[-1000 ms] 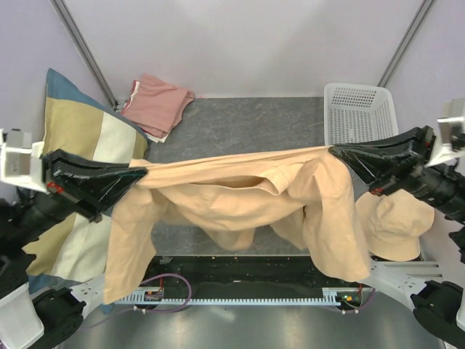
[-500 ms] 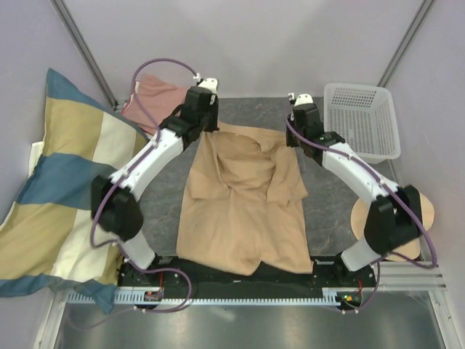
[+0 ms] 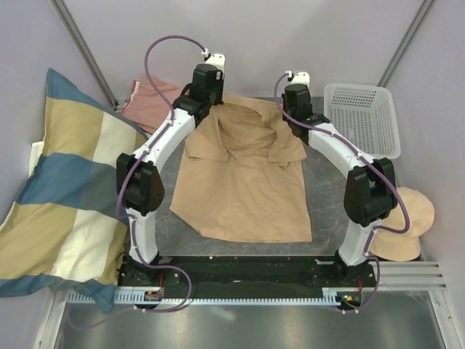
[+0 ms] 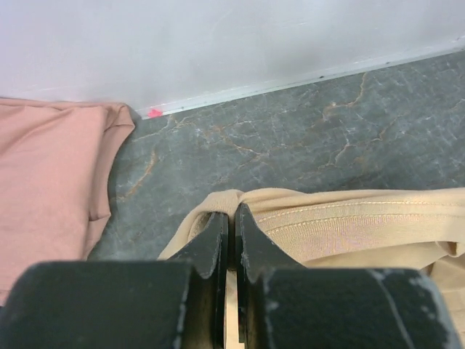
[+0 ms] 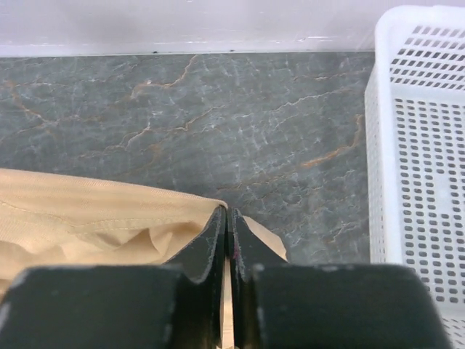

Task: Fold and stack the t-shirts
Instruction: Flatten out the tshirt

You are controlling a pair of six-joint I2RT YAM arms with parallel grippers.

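Lying spread across the middle of the grey bench (image 3: 328, 190), the tan t-shirt (image 3: 243, 189) reaches from the far edge towards the arm bases. Its far part is rumpled into folds and its near hem is fairly flat. Both arms stretch out to its far edge. The left pincer (image 4: 231, 218) has its fingers pressed together on the shirt's ribbed far-left edge. This is probably the neckline, though the wrist view shows too little to be sure. The right pincer (image 5: 227, 222) is likewise clamped tight on the far-right edge of the same shirt, with cloth showing between its tips. The salmon-pink t-shirt (image 3: 156, 98) sits folded in the far left corner, apart from the tan one with bare bench between them. A white basket (image 3: 361, 120) stands at the far right, near the right pincer. A striped pillow (image 3: 65, 189) lies at the left side, and a beige hat (image 3: 407, 218) lies at the right.
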